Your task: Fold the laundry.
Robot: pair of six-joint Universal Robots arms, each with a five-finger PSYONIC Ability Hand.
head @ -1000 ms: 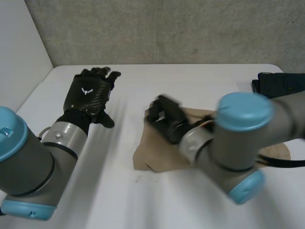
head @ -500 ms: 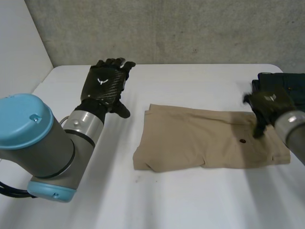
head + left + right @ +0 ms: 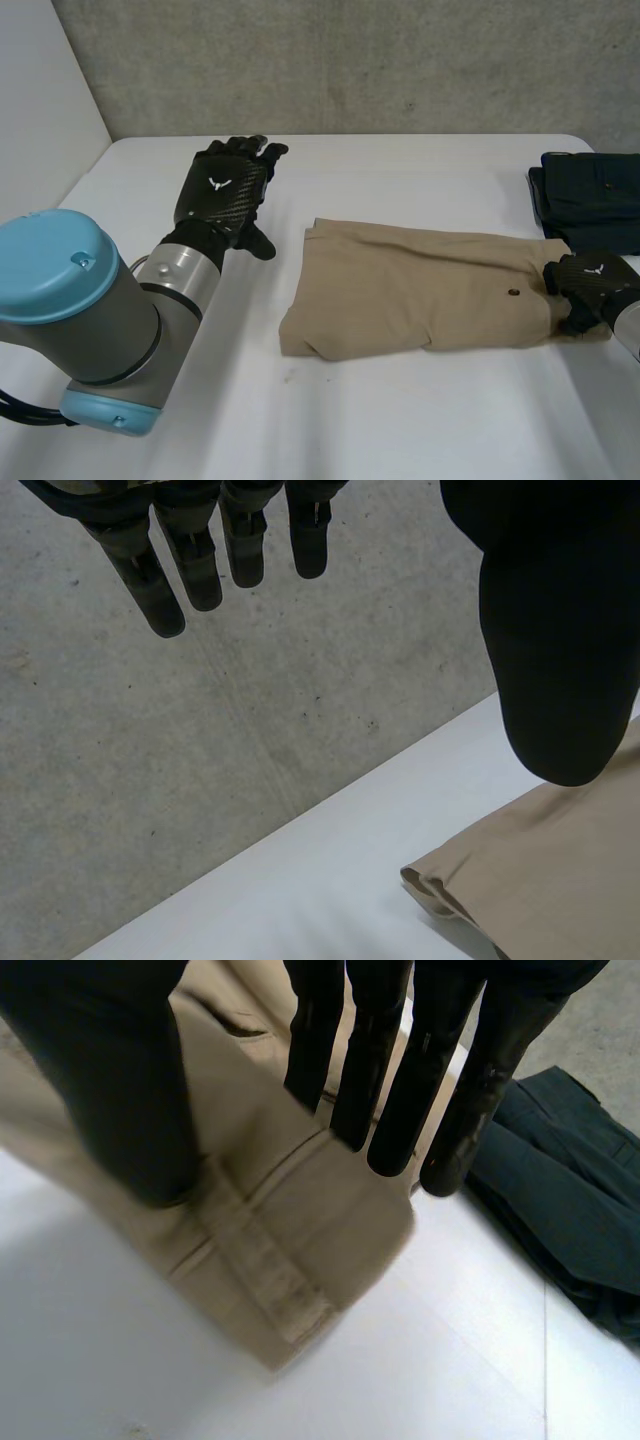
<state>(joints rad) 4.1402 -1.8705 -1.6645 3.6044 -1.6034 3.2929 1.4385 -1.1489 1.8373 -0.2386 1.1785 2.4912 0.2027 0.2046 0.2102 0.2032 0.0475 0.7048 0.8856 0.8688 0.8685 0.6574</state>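
Observation:
Tan shorts lie folded flat in the middle of the white table, with the waistband end at the right. My right hand is at that right end. In the right wrist view its fingers reach straight over the waistband of the shorts, and the thumb rests apart from them on the cloth. My left hand is raised over the table left of the shorts, fingers straight and spread. In the left wrist view the fingers are held off the table, and a corner of the shorts lies below the thumb.
A folded dark navy garment lies at the table's back right, just beyond my right hand; its edge lies close past my right fingertips. A grey wall stands behind the table.
My right arm has swung from the shorts' left part across to their right end and come down there. My left hand has moved a little farther back and right.

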